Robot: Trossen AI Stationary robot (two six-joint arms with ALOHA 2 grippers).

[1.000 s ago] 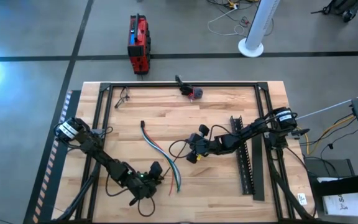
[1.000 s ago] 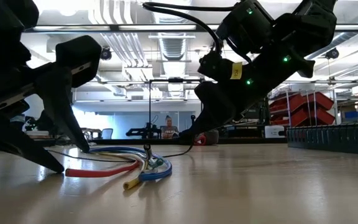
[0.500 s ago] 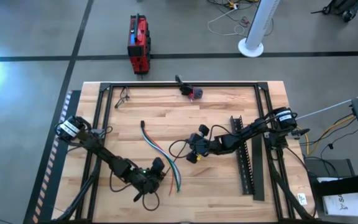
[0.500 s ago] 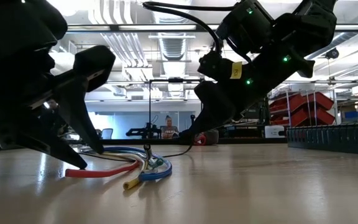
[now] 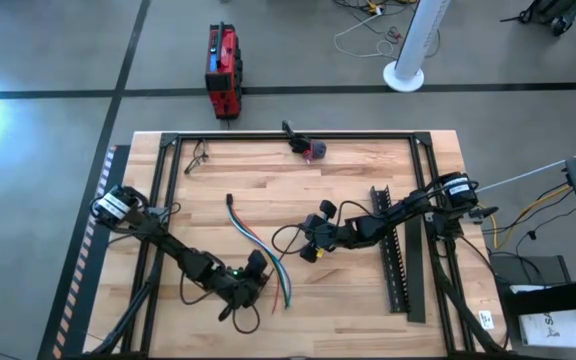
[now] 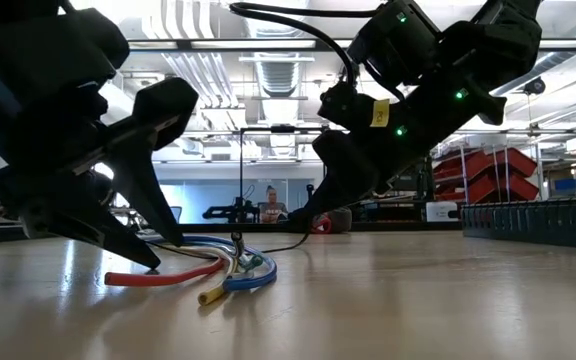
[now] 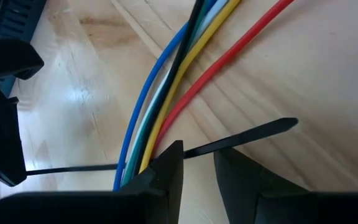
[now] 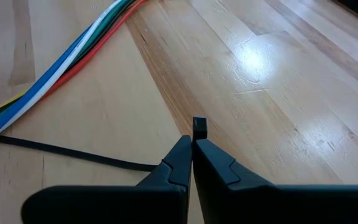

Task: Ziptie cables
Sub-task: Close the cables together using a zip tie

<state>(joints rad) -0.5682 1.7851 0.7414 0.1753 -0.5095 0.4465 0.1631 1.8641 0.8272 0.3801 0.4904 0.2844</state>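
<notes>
Beyond low view's table sits a person (image 6: pixel 270 203), unseen from overhead

High view straight down over whole table (image 5: pixel 368 190); low view level at tabletop, facing room; both wrist views close on wood, sharing cables (image 7: pixel 166 87).

Robot arms: two, each with one gripper — left gripper (image 5: pixel 255 272), right gripper (image 5: pixel 312 243). Cables (image 7: pixel 166 93): one bundle; colours visible: blue, white, green, yellow, red, black. Zip tie (image 7: pixel 241 138): one. Toothed black strip (image 5: pixel 393 250): one. Red case (image 5: pixel 222 70) on floor: one.
</notes>
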